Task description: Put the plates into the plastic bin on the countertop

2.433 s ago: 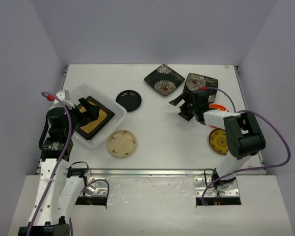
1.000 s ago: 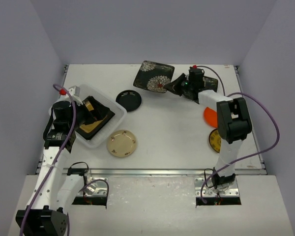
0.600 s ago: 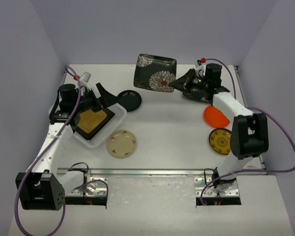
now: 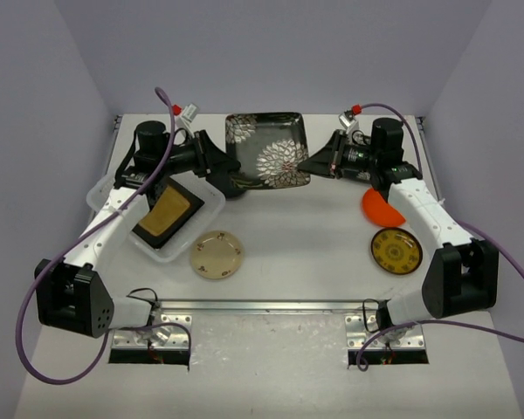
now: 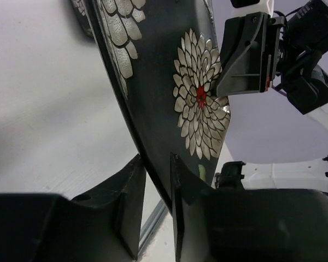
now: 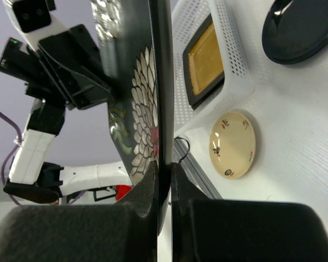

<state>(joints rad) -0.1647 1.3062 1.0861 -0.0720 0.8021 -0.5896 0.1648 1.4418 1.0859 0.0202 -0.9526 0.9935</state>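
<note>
White countertop (image 4: 306, 236), lavender walls (image 4: 271, 52); left end effector (image 4: 220, 164), right end effector (image 4: 310, 166) clamp flowered plate (image 4: 266, 148).

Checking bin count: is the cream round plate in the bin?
No, the cream plate lies on the countertop just outside the plastic bin.

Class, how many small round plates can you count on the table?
4: cream plate before the bin; yellow plate and orange plate at right; black plate partly behind the held flowered plate. Others may be hidden.
</note>
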